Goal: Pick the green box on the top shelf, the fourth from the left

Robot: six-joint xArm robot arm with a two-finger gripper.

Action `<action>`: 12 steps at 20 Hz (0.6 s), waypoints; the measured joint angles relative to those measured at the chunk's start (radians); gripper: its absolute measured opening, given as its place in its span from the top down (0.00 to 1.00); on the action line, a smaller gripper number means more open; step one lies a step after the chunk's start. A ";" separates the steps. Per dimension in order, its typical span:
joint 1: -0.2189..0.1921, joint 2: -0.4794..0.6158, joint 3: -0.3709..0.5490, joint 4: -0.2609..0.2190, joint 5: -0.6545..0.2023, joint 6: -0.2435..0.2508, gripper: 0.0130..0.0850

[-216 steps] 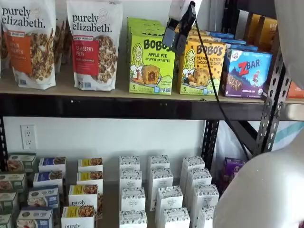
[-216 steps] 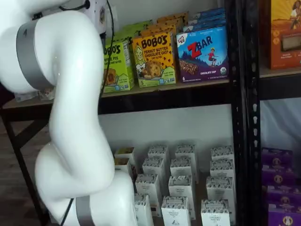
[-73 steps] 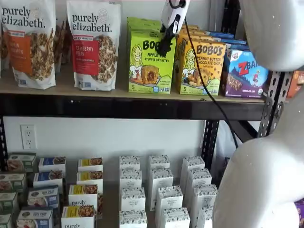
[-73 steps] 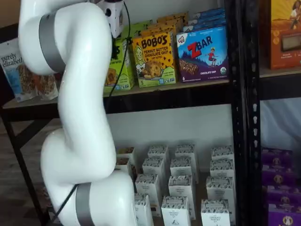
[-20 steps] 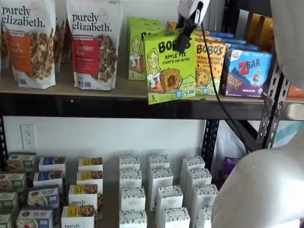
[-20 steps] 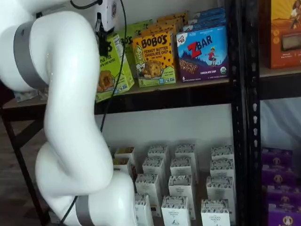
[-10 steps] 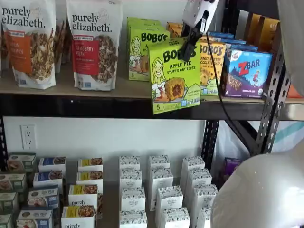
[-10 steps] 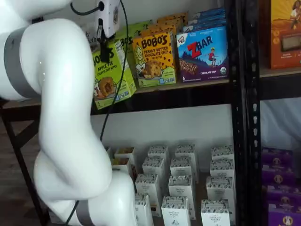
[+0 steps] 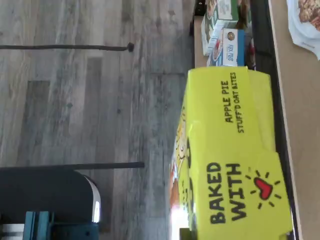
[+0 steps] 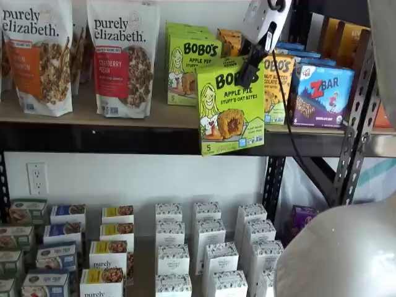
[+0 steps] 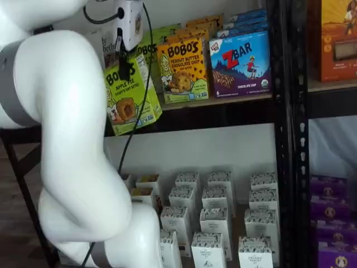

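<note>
The green box (image 10: 232,111) hangs in the air in front of the top shelf (image 10: 93,137), slightly tilted, its lower edge level with the black front rail. My gripper (image 10: 249,71) is shut on the green box at its top edge, black fingers reaching down from the white body. In a shelf view the same box (image 11: 129,101) hangs beside my white arm, under the gripper (image 11: 124,68). The wrist view shows the box's lime top face (image 9: 230,150) with "BAKED WITH" and the floor far below.
More green Bobo's boxes (image 10: 189,62) stay on the board behind. An orange-yellow Bobo's carton (image 10: 278,83) and a blue ZBar box (image 10: 322,93) stand to the right, granola bags (image 10: 124,55) to the left. Small white cartons (image 10: 210,247) fill the lower level. My arm (image 11: 67,145) fills the left.
The green box has come further out from the shelf and a little lower, still in my shut gripper. The boxes behind it show more fully.
</note>
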 joint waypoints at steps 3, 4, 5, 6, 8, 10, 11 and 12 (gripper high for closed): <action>-0.013 -0.013 0.017 0.018 0.001 -0.010 0.72; -0.018 -0.014 0.018 0.025 0.009 -0.013 0.72; -0.023 -0.015 0.019 0.028 0.017 -0.017 0.72; -0.026 -0.017 0.020 0.028 0.023 -0.020 0.72; -0.029 -0.021 0.026 0.022 0.031 -0.024 0.72; -0.030 -0.028 0.036 0.013 0.031 -0.028 0.72; -0.030 -0.031 0.042 0.008 0.030 -0.030 0.72; -0.031 -0.035 0.049 0.006 0.027 -0.032 0.72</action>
